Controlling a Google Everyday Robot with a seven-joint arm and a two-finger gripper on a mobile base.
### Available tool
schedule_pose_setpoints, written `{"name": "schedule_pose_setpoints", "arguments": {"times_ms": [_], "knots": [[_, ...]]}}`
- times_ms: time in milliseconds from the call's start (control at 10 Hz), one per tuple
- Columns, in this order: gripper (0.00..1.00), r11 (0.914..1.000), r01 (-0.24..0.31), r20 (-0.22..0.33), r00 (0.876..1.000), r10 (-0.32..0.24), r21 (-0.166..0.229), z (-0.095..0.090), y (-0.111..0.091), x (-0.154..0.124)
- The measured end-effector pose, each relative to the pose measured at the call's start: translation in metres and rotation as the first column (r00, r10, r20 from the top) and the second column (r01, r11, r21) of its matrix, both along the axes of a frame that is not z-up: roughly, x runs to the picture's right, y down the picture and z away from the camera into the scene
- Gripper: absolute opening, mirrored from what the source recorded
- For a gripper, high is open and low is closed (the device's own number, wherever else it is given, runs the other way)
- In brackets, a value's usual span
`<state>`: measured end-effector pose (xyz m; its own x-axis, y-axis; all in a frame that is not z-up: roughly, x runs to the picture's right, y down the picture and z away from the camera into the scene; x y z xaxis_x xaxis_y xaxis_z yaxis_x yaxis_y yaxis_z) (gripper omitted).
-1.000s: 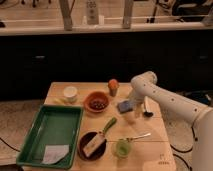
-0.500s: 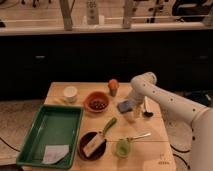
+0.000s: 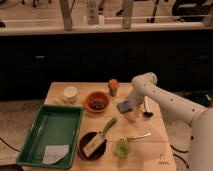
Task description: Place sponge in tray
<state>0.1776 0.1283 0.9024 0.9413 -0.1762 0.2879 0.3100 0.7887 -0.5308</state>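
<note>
The sponge [image 3: 125, 105], a small flat blue-grey pad, lies on the wooden table right of the orange-brown bowl. The green tray [image 3: 36, 135] sits at the table's front left and holds only a white scrap of paper [image 3: 55, 153]. My white arm reaches in from the right and bends down over the table. My gripper [image 3: 133, 113] hangs right at the sponge's right edge, just above the table. I cannot tell whether it touches the sponge.
An orange-brown bowl [image 3: 96, 102], a white cup [image 3: 70, 93] and an orange object in a cup [image 3: 113, 86] stand at the back. A dark bowl with a tan block [image 3: 92, 145], a green-handled utensil [image 3: 108, 125], a green cup [image 3: 121, 148] and a spoon [image 3: 138, 136] lie in front.
</note>
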Motion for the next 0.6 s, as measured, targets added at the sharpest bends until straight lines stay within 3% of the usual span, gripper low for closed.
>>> {"name": "schedule_pose_setpoints", "arguments": {"times_ms": [600], "knots": [[0.80, 0.9999, -0.009, 0.018, 1.000, 0.010, -0.014, 0.0040, 0.0010, -0.0019]]}}
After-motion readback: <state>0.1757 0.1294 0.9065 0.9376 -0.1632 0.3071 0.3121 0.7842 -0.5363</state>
